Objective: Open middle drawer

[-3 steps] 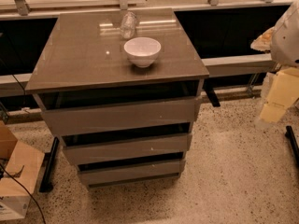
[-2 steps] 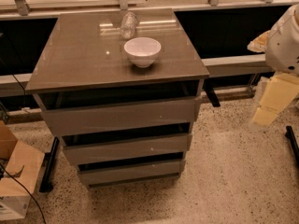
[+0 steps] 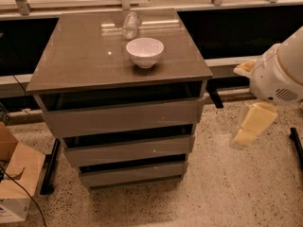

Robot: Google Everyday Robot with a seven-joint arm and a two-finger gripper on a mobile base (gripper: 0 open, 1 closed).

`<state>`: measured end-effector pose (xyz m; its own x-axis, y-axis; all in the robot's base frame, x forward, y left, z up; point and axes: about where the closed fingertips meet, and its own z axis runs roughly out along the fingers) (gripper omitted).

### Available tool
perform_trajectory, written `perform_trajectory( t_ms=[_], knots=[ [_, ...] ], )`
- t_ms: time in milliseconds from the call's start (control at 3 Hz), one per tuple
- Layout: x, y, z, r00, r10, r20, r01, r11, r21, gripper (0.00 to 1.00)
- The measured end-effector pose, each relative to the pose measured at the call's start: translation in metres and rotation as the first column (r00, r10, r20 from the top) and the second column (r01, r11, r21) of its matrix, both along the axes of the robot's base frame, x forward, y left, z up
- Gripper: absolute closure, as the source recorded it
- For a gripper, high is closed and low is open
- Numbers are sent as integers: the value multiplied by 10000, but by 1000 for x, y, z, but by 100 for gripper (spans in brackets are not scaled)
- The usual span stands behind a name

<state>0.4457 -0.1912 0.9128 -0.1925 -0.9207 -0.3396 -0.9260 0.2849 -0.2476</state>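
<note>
A grey-brown cabinet stands in the middle with three stacked drawer fronts. The middle drawer [image 3: 128,150] is the mid-sized front, with a tiny white speck right of centre. It sits between the taller top drawer front [image 3: 120,117] and the slimmest bottom drawer front [image 3: 132,173]. All three look shut or nearly shut, with dark gaps above them. My gripper [image 3: 250,126] hangs at the right, pale yellow, below the white arm housing [image 3: 279,72]. It is well right of the cabinet and touches nothing.
On the cabinet top [image 3: 80,63] stand a white bowl [image 3: 145,51] and a clear glass bottle [image 3: 131,25]. A cardboard box [image 3: 14,181] sits on the floor at the left. A long dark counter runs behind. A black bar [image 3: 297,145] lies at the right.
My arm and gripper have shifted left, toward the cabinet. The drawers, bowl and bottle have not moved.
</note>
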Motion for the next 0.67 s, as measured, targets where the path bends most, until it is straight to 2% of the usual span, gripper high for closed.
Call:
perform_trajectory(
  t_ms=[333,667],
  knots=[
    [2,8,-40,9996,119,-270,-100,9975,704,0],
    [12,13,-90,9982,-149,-573,218,9922,1227,0]
  ],
)
